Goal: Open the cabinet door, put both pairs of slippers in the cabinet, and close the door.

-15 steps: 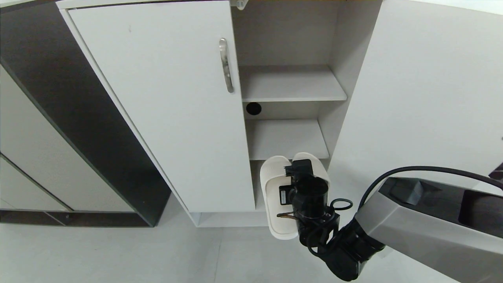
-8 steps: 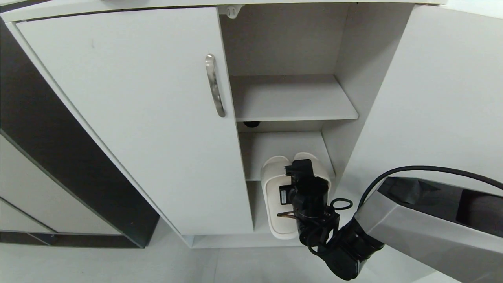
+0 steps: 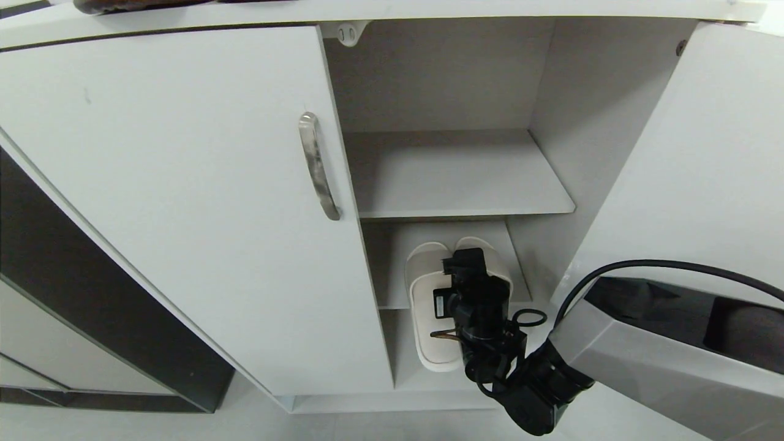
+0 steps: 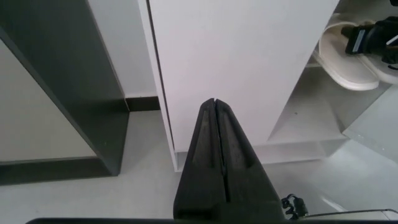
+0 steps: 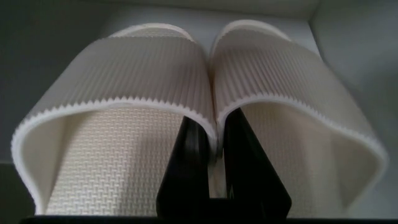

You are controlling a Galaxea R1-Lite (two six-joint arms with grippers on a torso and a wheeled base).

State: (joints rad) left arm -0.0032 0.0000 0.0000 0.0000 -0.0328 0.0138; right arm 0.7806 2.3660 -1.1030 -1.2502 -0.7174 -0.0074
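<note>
A pair of white ribbed slippers [image 3: 432,294] hangs side by side from my right gripper [image 3: 465,269], which is shut on the inner edges of their straps [image 5: 214,118]. Their toes point into the open right half of the white cabinet [image 3: 551,92] and lie over the lower shelf [image 3: 392,269], while the heels stick out past its front edge. My left gripper [image 4: 214,102] is shut on nothing and held low in front of the closed left door [image 4: 236,56]. The slippers [image 4: 348,62] also show off to the side in the left wrist view.
The right door [image 3: 704,171] stands swung open beside my right arm. The left door [image 3: 184,214] with its metal handle [image 3: 317,165] is closed. An upper shelf [image 3: 459,184] is bare. A dark panel [image 3: 73,275] flanks the cabinet on the left.
The whole head view has shifted as the camera closed in on the cabinet. The slippers in my right gripper now reach over the lower shelf instead of hanging in front of it.
</note>
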